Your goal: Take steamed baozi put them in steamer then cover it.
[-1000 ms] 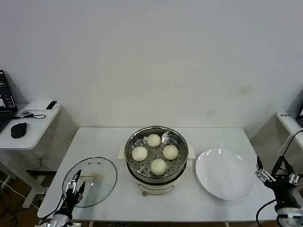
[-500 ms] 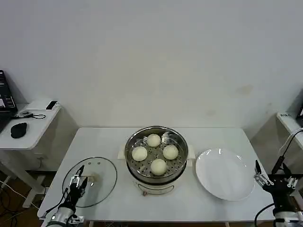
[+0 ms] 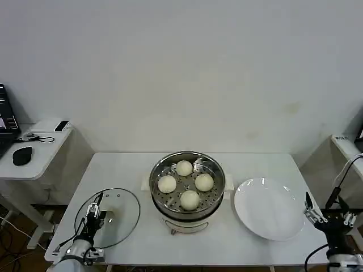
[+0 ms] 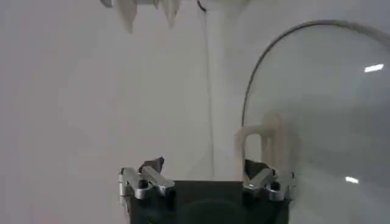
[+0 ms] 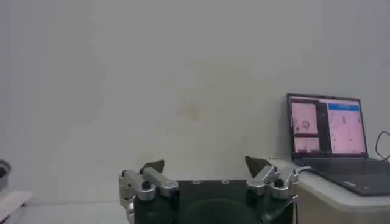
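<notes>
White wall fills the background behind a white table (image 3: 125,164) that carries everything for the job; a smaller side desk (image 3: 34,150) stands off the robot's left with a dark computer mouse (image 3: 22,156) on it.

At the table's centre sits the steamer (image 3: 187,190), a shiny steel pot with a perforated basket floor on a cream base. It is uncovered. On the robot's right of it, just beside it, lies a flat white plate (image 3: 267,208), bare.

On the robot's left of the steamer, apart from it, the cover (image 3: 108,218) lies flat on the table: clear glass with a metal rim, its pale bar handle (image 4: 263,149) standing up at the centre.

The left gripper (image 3: 92,214) is low over the near-left part of the cover. In the left wrist view its fingers (image 4: 143,181) are spread wide, and they grip nothing; the handle stands just ahead of one fingertip.

The right gripper (image 3: 330,215) hangs off the table's right edge, beyond the plate, its fingers (image 5: 145,182) likewise spread and empty. Its wrist view looks toward the wall and an open laptop (image 5: 332,143) on a side surface.

Inside the steamer rest the four steamed baozi (image 3: 190,199), smooth cream-white buns arranged in a diamond on the basket floor, close together.
</notes>
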You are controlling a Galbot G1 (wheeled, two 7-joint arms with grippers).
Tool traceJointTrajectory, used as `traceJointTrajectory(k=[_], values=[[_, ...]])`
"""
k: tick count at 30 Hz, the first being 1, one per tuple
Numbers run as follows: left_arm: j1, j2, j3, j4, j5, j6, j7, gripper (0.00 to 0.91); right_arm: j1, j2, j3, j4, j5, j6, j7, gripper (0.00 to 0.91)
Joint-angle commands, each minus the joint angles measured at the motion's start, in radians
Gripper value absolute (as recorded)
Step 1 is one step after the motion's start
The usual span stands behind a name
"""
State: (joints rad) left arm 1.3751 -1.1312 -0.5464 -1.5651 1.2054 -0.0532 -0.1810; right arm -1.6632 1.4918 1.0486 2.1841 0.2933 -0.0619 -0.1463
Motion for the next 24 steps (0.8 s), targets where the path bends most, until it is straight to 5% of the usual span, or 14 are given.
traceJointTrajectory(k=[1,24], values=[[-0.037,0.003,0.006,0.041,0.0,-0.004,-0.005,0.0,0.0,0.003,-0.004,-0.001,-0.002,0.001,-0.001,0.907],[0.028,-0.017,-0.033,-0.07,-0.011,-0.029,-0.075,0.0,-0.007,-0.01,-0.047,0.033,0.009,-0.012,0.004,0.907]])
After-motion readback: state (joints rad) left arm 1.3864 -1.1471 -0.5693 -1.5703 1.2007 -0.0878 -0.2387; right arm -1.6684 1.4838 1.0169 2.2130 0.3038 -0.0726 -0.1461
